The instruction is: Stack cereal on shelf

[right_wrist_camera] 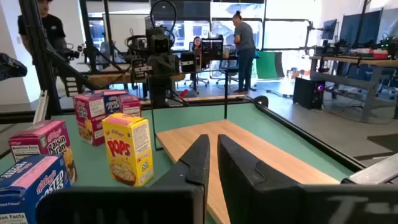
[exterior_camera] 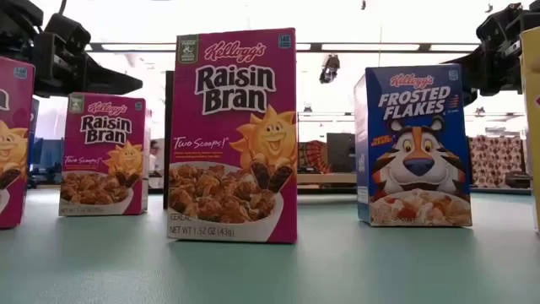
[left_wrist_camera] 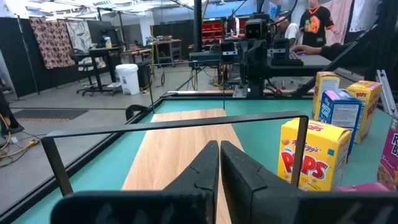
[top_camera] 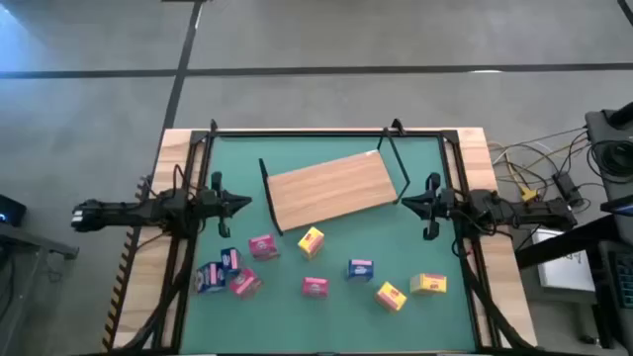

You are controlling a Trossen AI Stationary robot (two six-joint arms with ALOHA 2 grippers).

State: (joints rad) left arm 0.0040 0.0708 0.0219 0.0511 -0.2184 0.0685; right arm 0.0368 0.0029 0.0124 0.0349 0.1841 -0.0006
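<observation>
Cardboard is what all the cereal boxes are made of, so they should be light, stiff enough to pinch, but easy to dent or knock over; my judgement is that the best hold is across two flat opposite faces, squeezed gently. Both pincers hang above the table with nothing in them: the left gripper (top_camera: 240, 204) has its fingers pressed together, and so has the right gripper (top_camera: 406, 203), each at its own side of the green mat (top_camera: 326, 297). Between the two tips lies the shelf (top_camera: 331, 188), a flat wooden board with thin black wire frames at its ends, lying at a slant and bare of boxes. The cereal sits on the near side of the board, away from both tips. Closest to the left pincer are a pink box (top_camera: 262, 246), a blue box (top_camera: 228, 260) and a further small cluster beyond them; a yellow box (top_camera: 311, 240) stands just off the board's near edge, roughly midway between the pincers. Toward the right pincer's side lie another blue box (top_camera: 360, 268) and two yellow ones (top_camera: 427, 284). From table height the pink boxes read "Kellogg's Raisin Bran, Two Scoops!" (exterior_camera: 234, 135), and a blue one reads "Kellogg's Frosted Flakes" (exterior_camera: 413, 145). The wrist views show "Pops" on a yellow box.
</observation>
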